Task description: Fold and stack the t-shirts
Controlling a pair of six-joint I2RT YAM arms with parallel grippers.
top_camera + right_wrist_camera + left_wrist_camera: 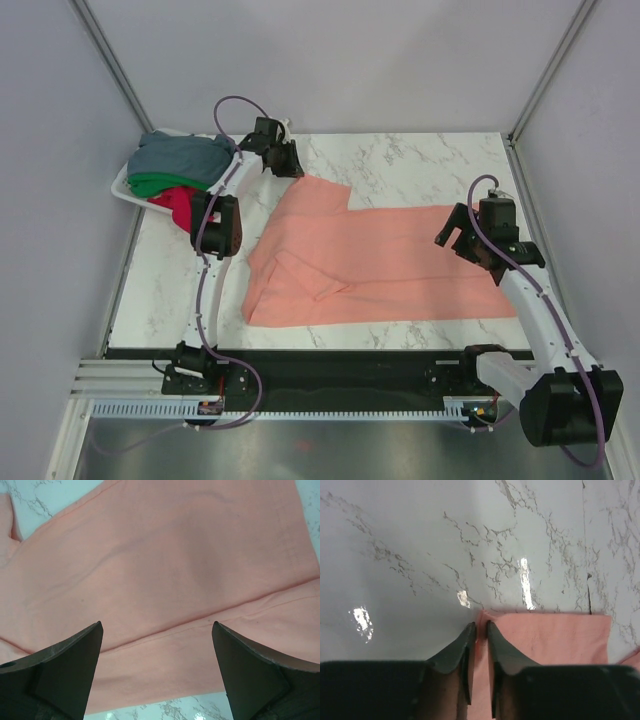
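Observation:
A salmon-pink t-shirt (370, 260) lies spread on the marble table. My left gripper (292, 162) is at its far left corner, shut on the cloth's edge; in the left wrist view the pink fabric (550, 635) is pinched between the dark fingers (455, 652). My right gripper (462, 238) hovers open over the shirt's right end; its wrist view shows the hem seam (200, 625) between wide-spread fingers (65, 660). Grey-blue (180, 155), green (155, 183) and red (178, 203) shirts are piled at the far left.
The pile sits in a white mesh basket (122, 190) at the table's far left corner. Grey walls close in the table on three sides. Bare marble (420, 165) shows behind the pink shirt.

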